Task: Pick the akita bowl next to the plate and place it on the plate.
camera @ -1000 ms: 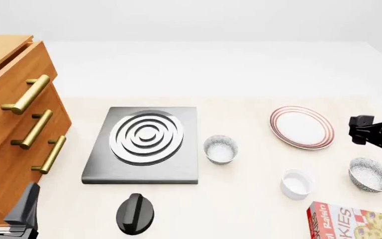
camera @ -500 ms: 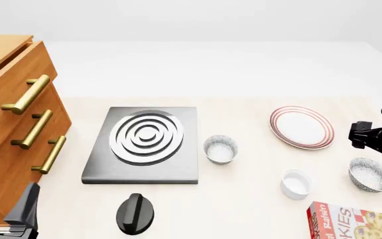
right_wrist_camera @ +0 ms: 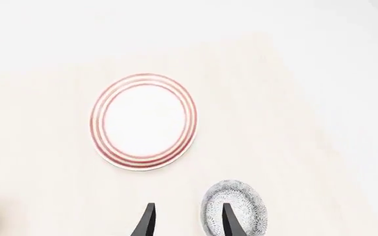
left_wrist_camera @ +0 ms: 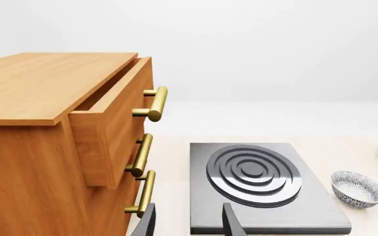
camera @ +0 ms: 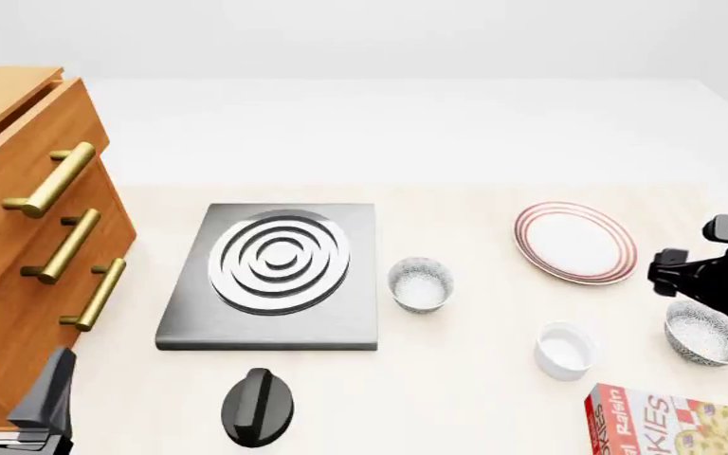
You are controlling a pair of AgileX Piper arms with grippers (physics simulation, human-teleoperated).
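Observation:
The plate (camera: 575, 242), white with red rings, lies at the right rear of the table and shows whole as the plate (right_wrist_camera: 143, 121) in the right wrist view. One speckled akita bowl (camera: 705, 332) stands in front of it and to its right, and appears as the bowl (right_wrist_camera: 234, 208) just beside my right fingers. A look-alike bowl (camera: 420, 283) stands by the stove. My right gripper (camera: 675, 275) hovers open and empty between the plate and the right bowl, seen close as the right gripper (right_wrist_camera: 186, 222). My left gripper (camera: 10, 381) rests open at the front left.
A grey stove burner plate (camera: 276, 275) and its black knob (camera: 258, 406) are left of centre. A wooden drawer cabinet (camera: 29, 237) stands at the left. A white ramekin (camera: 564, 351) and a cookie box (camera: 674, 424) sit at the front right, near the right bowl.
My right gripper has moved down and a little left in the front view, closer to the right bowl. The left arm and all objects stayed still.

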